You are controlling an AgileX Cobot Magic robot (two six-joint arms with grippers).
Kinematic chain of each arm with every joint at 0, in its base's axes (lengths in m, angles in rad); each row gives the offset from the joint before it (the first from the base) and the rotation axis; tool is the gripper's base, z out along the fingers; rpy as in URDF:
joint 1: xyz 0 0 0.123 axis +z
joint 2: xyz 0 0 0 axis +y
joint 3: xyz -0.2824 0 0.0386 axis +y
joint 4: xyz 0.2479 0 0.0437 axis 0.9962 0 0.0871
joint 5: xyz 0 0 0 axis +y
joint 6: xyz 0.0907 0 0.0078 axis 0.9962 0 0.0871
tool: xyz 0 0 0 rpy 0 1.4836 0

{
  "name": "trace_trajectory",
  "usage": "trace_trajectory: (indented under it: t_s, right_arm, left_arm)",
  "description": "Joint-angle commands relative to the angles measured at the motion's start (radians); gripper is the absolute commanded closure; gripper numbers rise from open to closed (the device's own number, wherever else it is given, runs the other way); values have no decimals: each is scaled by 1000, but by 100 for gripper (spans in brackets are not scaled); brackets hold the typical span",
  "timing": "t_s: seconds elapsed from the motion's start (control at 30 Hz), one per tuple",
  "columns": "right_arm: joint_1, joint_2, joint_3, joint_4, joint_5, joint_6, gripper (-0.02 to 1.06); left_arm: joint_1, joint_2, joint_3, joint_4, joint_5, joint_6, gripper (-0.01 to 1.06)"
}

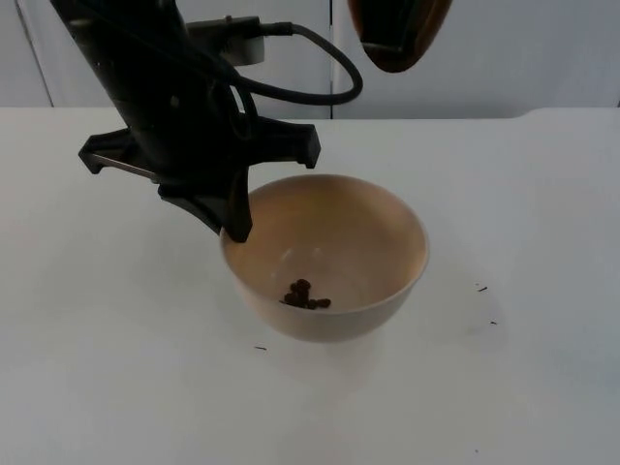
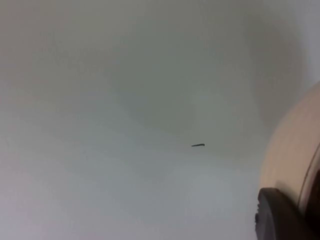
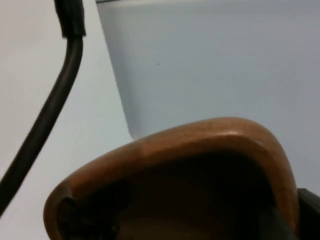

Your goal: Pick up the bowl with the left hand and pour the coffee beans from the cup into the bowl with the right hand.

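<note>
A cream bowl (image 1: 334,254) hangs a little above the white table, casting a shadow below it. A few dark coffee beans (image 1: 305,295) lie at its bottom. My left gripper (image 1: 234,229) is shut on the bowl's left rim, one finger inside and one outside. In the left wrist view the bowl's outer wall (image 2: 292,155) stands beside a black fingertip (image 2: 280,215). A brown wooden cup (image 1: 399,37) hangs tilted high above the bowl's far side, with my right gripper (image 1: 386,27) shut on it. The cup's rim (image 3: 200,142) looms close in the right wrist view.
Small dark specks lie on the table: one in front of the bowl (image 1: 260,348) and two to its right (image 1: 481,288). The grey partition wall (image 1: 542,48) closes off the table's far edge.
</note>
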Motion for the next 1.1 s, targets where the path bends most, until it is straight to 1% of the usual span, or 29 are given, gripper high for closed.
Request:
trace_trajectory:
  t_s: [0.0, 0.03, 0.17, 0.2, 0.27, 0.33, 0.37, 0.4, 0.43, 0.53, 0.57, 0.67, 0.7, 0.73, 0.77, 0.87, 0.9, 0.93, 0.97, 1.0, 1.03, 1.07]
  right_arm:
    - [-20, -17, -8, 31, 1, 11, 104]
    - [-20, -17, -8, 31, 1, 11, 104]
    - [-66, -54, -22, 166, 1, 19, 104]
    - [-66, -54, -22, 166, 1, 19, 104]
    - [-101, -72, -39, 241, 1, 19, 104]
    - [-147, -82, -63, 334, 1, 17, 104]
    - [-157, -82, -69, 358, 1, 11, 104]
    - [-157, -82, -69, 358, 1, 11, 104]
    - [-188, -82, -84, 439, 1, -3, 104]
    - [-244, -82, -92, 587, -13, -15, 104]
    - [-244, -82, -92, 587, -13, -15, 104]
    - [-297, -82, -92, 721, -27, -49, 104]
    - [-313, -82, -92, 753, -31, -60, 104]
    - [-313, -82, -92, 753, -31, -60, 104]
    - [-331, -82, -92, 785, -31, -60, 104]
    - [-391, -82, -92, 922, -32, -101, 104]
    - [-391, -82, -92, 922, -32, -101, 104]
    - [-411, -82, -92, 966, -33, -119, 104]
    - [-449, -82, -92, 1047, -33, -137, 104]
    - [-476, -82, -92, 1107, -36, -149, 104]
    - [-499, -82, -92, 1159, -36, -166, 104]
    - [-512, -82, -92, 1189, -36, -169, 104]
  left_arm:
    - [-7, -7, -4, -12, -3, 1, 105]
    - [-7, -7, -4, -12, -3, 1, 105]
    - [-7, -7, -4, -12, -5, 1, 105]
    - [-7, -7, -4, -12, -5, 1, 105]
    - [-7, -7, -4, -12, -5, 1, 105]
    - [-7, -7, -4, -12, -5, 1, 105]
    - [-7, -7, -4, -12, -5, 1, 105]
    - [-7, -7, -4, -12, -5, 1, 105]
    - [-7, -7, -4, -12, -5, 1, 105]
    - [-7, -7, -4, -12, -3, 1, 105]
    - [-7, -7, -4, -12, -3, 1, 105]
    - [-7, -7, -4, -12, -1, 1, 105]
    - [-7, -7, -4, -12, -1, 3, 105]
    - [-7, -7, -4, -12, -1, 3, 105]
    - [-7, -7, -4, -12, -1, 3, 105]
    - [-7, -7, -4, -12, 1, 3, 105]
    - [-7, -7, -4, -12, 1, 3, 105]
    - [-7, -7, -4, -12, 1, 3, 105]
    - [-7, -7, -4, -12, 1, 3, 105]
    - [-7, -7, -4, -12, 1, 3, 105]
    - [-7, -7, -4, -12, 1, 3, 105]
    - [-7, -7, -4, -12, 1, 3, 105]
